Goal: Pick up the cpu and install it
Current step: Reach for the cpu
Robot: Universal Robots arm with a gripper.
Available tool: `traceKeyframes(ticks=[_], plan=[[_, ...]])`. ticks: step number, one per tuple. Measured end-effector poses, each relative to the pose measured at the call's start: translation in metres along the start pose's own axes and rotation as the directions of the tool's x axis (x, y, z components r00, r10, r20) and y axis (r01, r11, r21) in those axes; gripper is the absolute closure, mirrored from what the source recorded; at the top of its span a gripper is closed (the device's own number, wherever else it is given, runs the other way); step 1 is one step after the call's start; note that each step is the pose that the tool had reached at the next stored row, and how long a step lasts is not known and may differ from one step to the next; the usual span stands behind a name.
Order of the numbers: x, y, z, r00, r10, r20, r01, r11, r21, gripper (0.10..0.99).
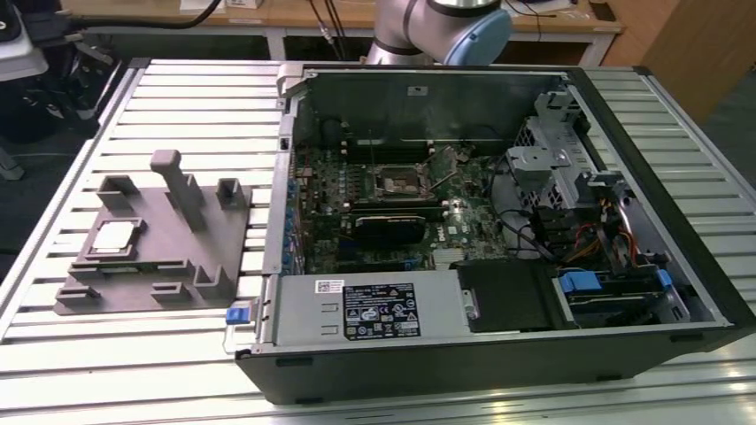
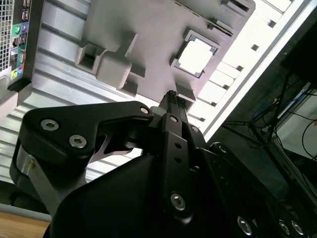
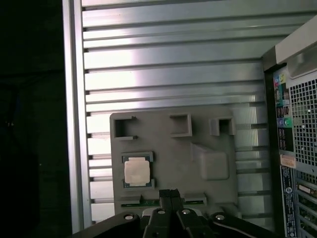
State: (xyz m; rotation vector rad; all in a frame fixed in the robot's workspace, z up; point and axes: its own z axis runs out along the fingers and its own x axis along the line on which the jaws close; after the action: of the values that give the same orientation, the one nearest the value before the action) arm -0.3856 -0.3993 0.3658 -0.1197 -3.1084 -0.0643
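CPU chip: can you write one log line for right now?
cpu: lying in grey fixture, not picked up | hand: shut, empty, apart from cpu

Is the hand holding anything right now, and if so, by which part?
Nothing is held. The hand is shut and empty, and the cpu lies untouched in its recess on the grey fixture.

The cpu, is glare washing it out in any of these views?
In the second wrist view the cpu is blown out to near white, and the table slats nearby glare; in the first wrist view it looks pale and flat; in the exterior view it is evenly lit, silvery grey.
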Motion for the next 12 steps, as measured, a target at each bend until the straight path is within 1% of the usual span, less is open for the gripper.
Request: traceKeyframes(ticks=[5, 9, 12], plan=[[0.0129, -0.0013, 0.0035, 1.0, 0.0, 0.0, 0.0, 1.0, 0.0, 0.98], [0.0274, -0.0025, 0.0066, 1.0, 0.0, 0.0, 0.0, 1.0, 0.0, 0.98], [0.0368, -0.0033, 0.0086, 1.0, 0.0, -0.0001, 0.0, 1.0, 0.0, 0.98]])
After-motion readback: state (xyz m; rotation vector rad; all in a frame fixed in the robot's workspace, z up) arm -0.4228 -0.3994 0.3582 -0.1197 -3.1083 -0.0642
